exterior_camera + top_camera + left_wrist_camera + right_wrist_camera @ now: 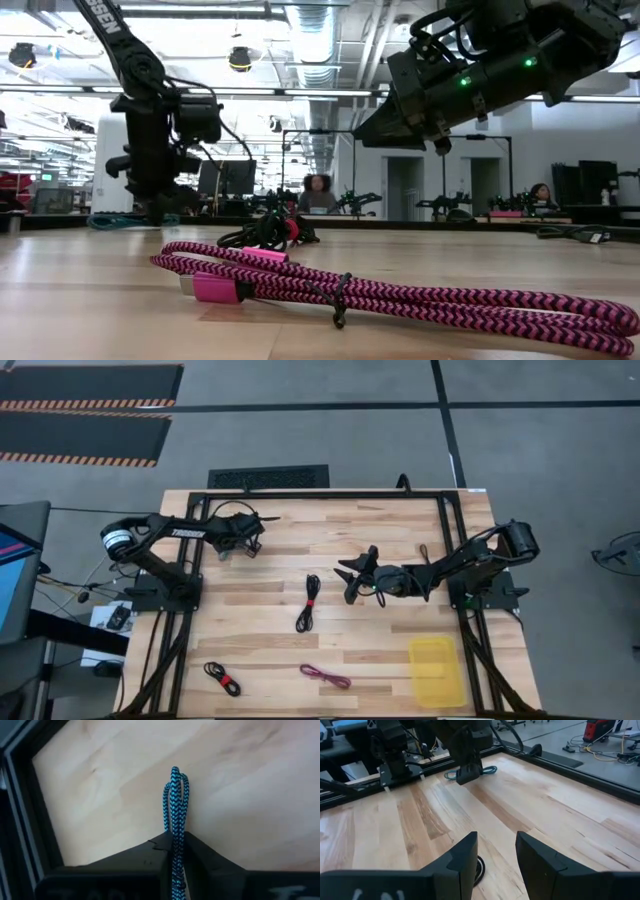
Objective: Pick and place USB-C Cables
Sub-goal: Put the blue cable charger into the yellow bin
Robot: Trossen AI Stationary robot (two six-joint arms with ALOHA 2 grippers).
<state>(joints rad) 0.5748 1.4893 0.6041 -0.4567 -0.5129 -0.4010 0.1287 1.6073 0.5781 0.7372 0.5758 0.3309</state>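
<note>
My left gripper [246, 546], near the table's far left, is shut on the teal cable [175, 795]. My right gripper [495, 852] is open and hovers mid-table over bare wood; a short black cable, of which only a loop [479, 868] shows, lies beside its forearm. The black cable with a red band [307, 603] lies mid-table. The black-red cable [222, 678] and the magenta cable [325, 676] lie near the front edge; the magenta one [400, 295] fills the low view's foreground. My left gripper pinches the teal cable bundle between its two fingers, several strands together, with the looped end [176, 774] sticking out past the fingertips. The fingers [469, 770] come from above, pointing down.
A translucent yellow tray [436, 670] sits at the table's near right corner. A black frame rail [320, 493] runs along the table's far edge and sides. People sit at benches [317, 195] in the room beyond.
</note>
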